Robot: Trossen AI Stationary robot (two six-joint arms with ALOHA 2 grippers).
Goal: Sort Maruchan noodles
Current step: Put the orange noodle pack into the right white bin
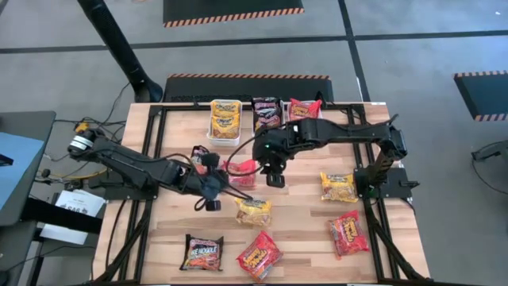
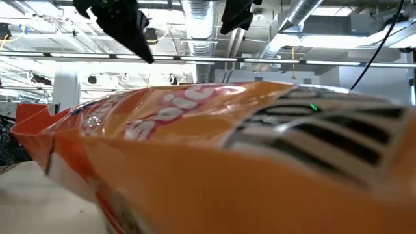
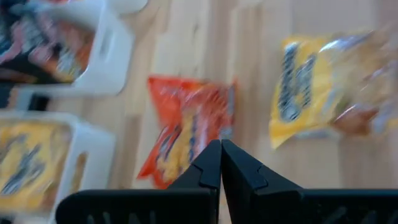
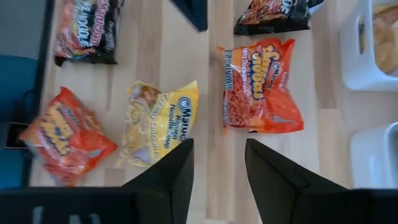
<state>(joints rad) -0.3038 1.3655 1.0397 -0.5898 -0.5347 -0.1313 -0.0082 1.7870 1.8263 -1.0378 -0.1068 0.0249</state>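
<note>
- High view shows the right end effector [image 1: 275,179] over the middle of the desk [image 1: 302,230], jaws partly apart and holding nothing, right next to a red packet [image 1: 242,169].
- Right wrist view shows that red packet [image 4: 261,87] lying flat beyond the parted fingers [image 4: 171,174], with a yellow packet [image 4: 158,124] beside it and another red packet [image 4: 65,137] farther off.
- Left end effector [image 1: 212,197] sits close by with its jaws shut and empty; in the left wrist view its closed fingertips [image 3: 221,163] point at the same red packet [image 3: 189,130].
- Three bins at the far edge take the sorted packets: the yellow bin [image 1: 225,119] already holds some, with a dark lot [image 1: 267,113] and a red lot [image 1: 304,109] beside it.
- Loose packets remain across the desk, so sorting looks partly done.
- Judged next step: the right arm picks the red packet. It should centre over the packet, come down with both fingers straddling a crinkled edge, and close gently, since the wrapper will likely slip or fold.
- The left arm is near enough to collide; it would be wise to keep it back.
- Low view is blocked by an orange packet [image 2: 214,162] up against the lens.
</note>
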